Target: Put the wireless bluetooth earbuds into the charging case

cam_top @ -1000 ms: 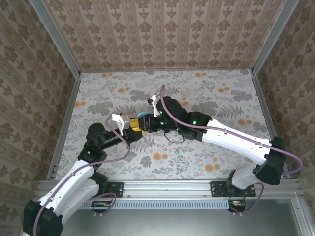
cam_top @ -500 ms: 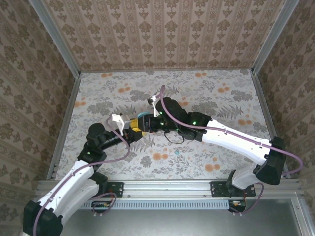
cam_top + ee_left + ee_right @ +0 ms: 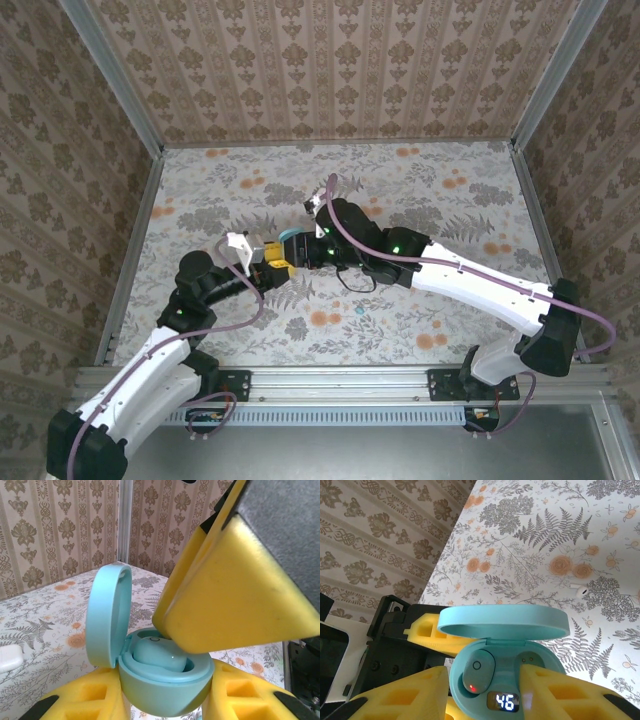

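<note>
L arm [image 3: 215, 290] bent at elbow, forearm angled in to centre of floral table [image 3: 450, 200]. Left gripper [image 3: 270, 263] clamps round teal plastic charging case [image 3: 165, 685] low down, hinged lid [image 3: 107, 615] stood open. R arm [image 3: 470, 280] stretched long, wrist pointing left. Right gripper [image 3: 305, 252] jaws parted, straddling case mouth, gripping nothing. One teal bean-shaped earbud [image 3: 479, 671] sits in a socket. Small white earbud [image 3: 581, 591] lies on table, well apart.

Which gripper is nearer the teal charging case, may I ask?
Left. The left gripper clamps the charging case at its base; the right gripper is poised just above its open top.
</note>
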`<state>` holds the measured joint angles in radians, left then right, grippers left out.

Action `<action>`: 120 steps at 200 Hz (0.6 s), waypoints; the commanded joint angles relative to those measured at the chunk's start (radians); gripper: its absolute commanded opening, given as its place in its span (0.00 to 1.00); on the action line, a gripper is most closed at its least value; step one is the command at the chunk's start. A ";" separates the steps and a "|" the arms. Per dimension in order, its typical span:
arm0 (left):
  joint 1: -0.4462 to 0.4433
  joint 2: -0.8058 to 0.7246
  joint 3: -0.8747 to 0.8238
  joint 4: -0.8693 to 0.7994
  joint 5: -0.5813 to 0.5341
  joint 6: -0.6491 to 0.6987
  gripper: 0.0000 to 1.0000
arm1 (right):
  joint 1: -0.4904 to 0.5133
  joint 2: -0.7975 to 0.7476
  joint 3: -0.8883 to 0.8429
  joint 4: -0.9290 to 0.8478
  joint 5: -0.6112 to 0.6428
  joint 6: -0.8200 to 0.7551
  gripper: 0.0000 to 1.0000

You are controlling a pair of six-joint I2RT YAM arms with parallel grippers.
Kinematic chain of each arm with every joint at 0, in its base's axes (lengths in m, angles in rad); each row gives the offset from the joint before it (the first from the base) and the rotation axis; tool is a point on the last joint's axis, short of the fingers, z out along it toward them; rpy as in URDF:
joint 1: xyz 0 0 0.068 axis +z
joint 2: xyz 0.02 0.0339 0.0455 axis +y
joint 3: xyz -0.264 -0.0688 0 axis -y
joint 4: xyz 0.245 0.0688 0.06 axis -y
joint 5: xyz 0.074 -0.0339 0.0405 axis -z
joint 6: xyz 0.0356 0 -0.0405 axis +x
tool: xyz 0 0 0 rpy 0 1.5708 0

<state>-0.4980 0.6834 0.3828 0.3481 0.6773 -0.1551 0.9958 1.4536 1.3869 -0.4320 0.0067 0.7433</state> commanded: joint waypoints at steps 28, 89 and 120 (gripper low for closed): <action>-0.007 0.020 0.030 0.082 0.010 0.023 0.30 | -0.003 -0.112 0.000 -0.039 0.011 -0.007 0.42; -0.015 0.075 0.083 0.010 -0.010 0.035 0.29 | -0.073 -0.187 -0.067 -0.112 -0.007 0.015 0.43; -0.015 0.089 0.084 -0.076 -0.076 0.045 0.28 | -0.131 -0.190 -0.090 -0.225 -0.015 0.000 0.43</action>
<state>-0.5056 0.7612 0.4366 0.3470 0.6567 -0.1349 0.9077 1.2778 1.3266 -0.5297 0.0017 0.7437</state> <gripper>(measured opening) 0.326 0.428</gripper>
